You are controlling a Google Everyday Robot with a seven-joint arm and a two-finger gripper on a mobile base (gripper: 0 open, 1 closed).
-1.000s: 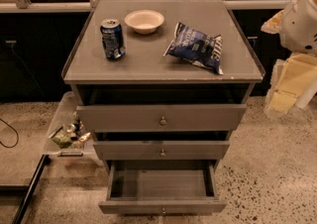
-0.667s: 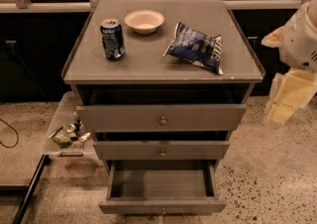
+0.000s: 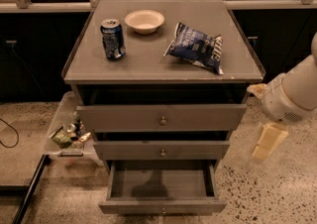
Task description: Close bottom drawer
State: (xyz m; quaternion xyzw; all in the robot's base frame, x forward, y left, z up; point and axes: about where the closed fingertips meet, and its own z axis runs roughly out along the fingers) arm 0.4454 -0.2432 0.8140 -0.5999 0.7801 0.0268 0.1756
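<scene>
The bottom drawer [image 3: 162, 204] of the grey cabinet [image 3: 163, 67] is pulled far out. Its plain box interior is empty, and a small round knob [image 3: 163, 211] sits on its short front. My gripper [image 3: 266, 143], a cream piece hanging from the white arm [image 3: 292, 94], is to the right of the cabinet at about the middle drawer's height. It is apart from the cabinet and well above and right of the bottom drawer's front. It holds nothing that I can see.
A blue can [image 3: 113, 38], a white bowl [image 3: 144, 21] and a blue chip bag [image 3: 196, 47] lie on the cabinet top. The top drawer [image 3: 161, 117] and middle drawer [image 3: 161, 149] stand slightly out. A tray of small items [image 3: 69, 134] is at the cabinet's left. The floor is speckled.
The arm and gripper have come down and slightly left along the cabinet's right side, from tabletop height to middle-drawer height. The drawers have not moved.
</scene>
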